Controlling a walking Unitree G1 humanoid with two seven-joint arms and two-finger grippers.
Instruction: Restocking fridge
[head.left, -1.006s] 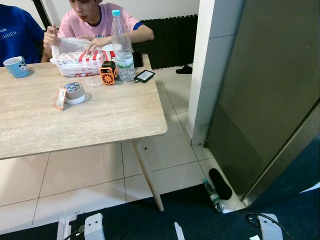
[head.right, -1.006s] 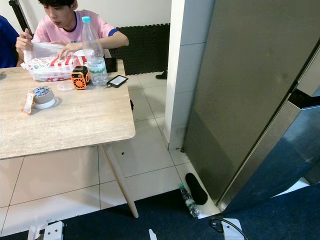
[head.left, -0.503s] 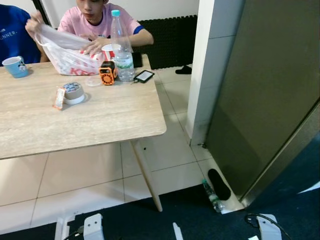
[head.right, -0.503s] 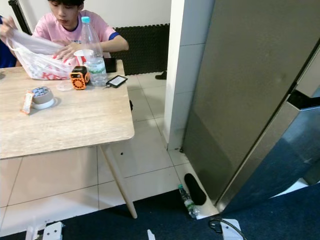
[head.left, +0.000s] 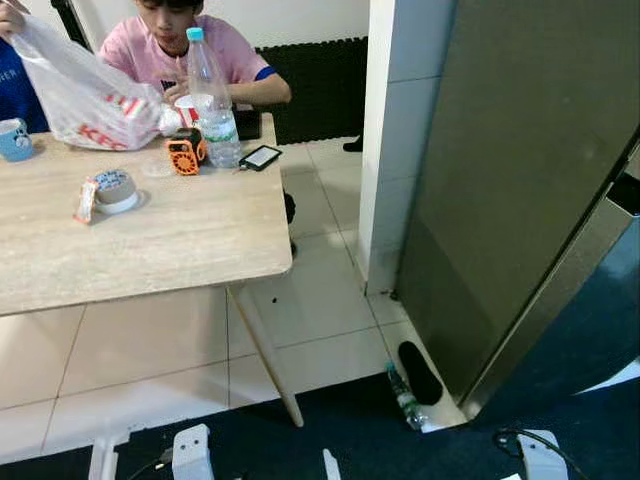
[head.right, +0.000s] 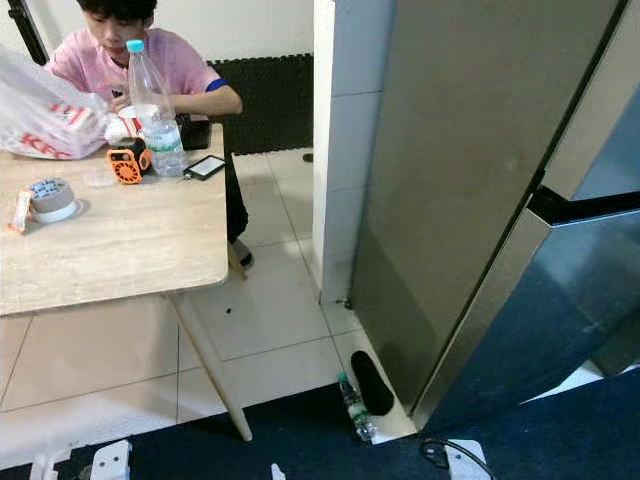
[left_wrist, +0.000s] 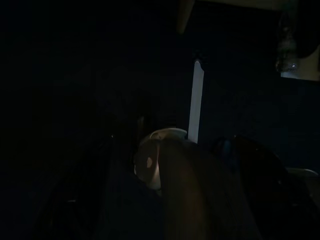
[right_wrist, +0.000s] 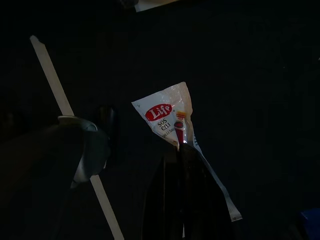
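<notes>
Down by my right side, my right gripper has its two black fingers pinched together on a small sauce sachet, white with a red "Life" logo, held across its middle so part of it sticks out past the tips and the rest hangs back beside the fingers. Grip looks centred, the middle of the sachet between the pads.

Risks, as I judge them: the sachet could slip or twist out while I walk, though the hold is on its middle. The fridge stands ahead to my right with its steel door looking closed, so I would need a free hand to open it; squeezing the sachet harder to compensate could burst it. A small water bottle and a dark slipper lie on the floor right at the fridge's base corner, and a cable sits near my feet, all things to trip on or kick. The wooden table edge and its leg are just to my left, so a wide turn could clip it. A person in pink sits at the far side handling a plastic bag.

My left gripper's view is too dark; I cannot tell its state.
</notes>
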